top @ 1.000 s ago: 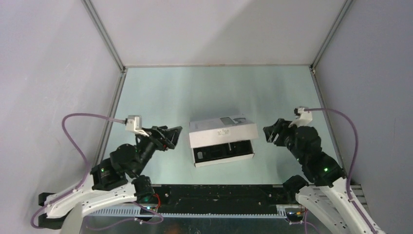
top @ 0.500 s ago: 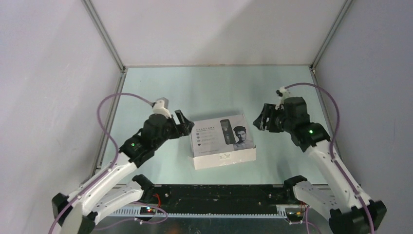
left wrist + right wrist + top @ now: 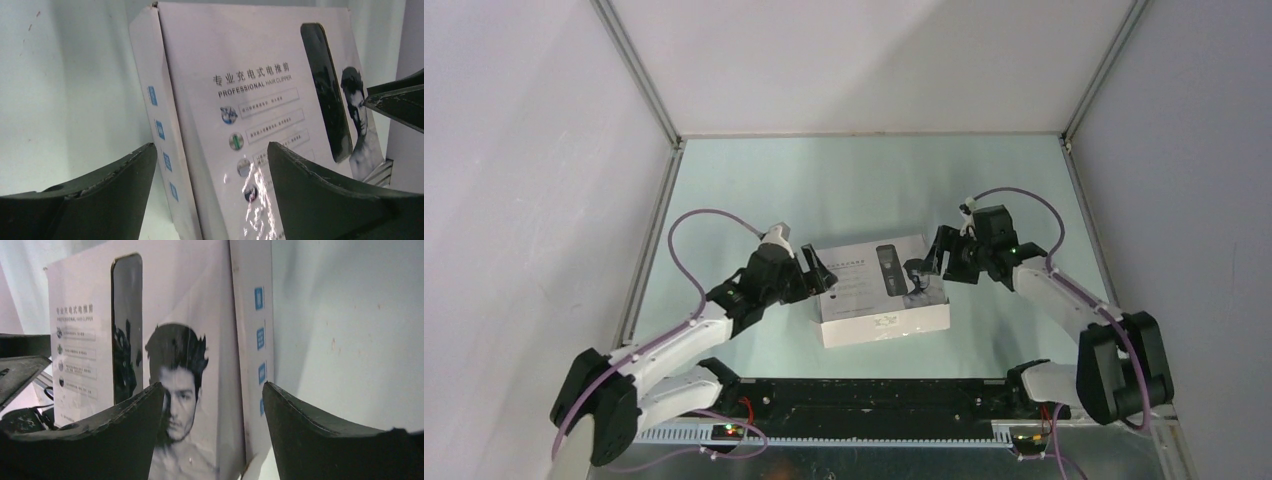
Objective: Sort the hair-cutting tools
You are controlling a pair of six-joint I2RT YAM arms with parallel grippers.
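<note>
Left gripper [image 3: 812, 272] is released, jaws spread wide. In the left wrist view one finger [image 3: 100, 195] is over bare table [image 3: 844, 180] and the other is over the printed lid [image 3: 260, 100], so the left edge of the box [image 3: 879, 325] sits between them; can't tell if either pad touches. The box is mid-table, slightly near, lid shut and flat. No hair-cutting tools are visible anywhere; they're probably inside under the lid, but that's hidden. Right gripper [image 3: 921, 270] is also released and mirrors the left, its jaws straddling the box's right edge with one finger over the lid photo and one over the table. The step looks like gripping the shut box by both sides. Risks: the lid is glossy, so a pad could skid off instead of catching the edge. Clamping across the side wall could grab the lid rather than the whole box, and a lift would then tip it and dump loose pieces. A one-sided push could slide or spin the box on the smooth table. Both grippers are close across the box, so reaching inward together could clash fingers.
</note>
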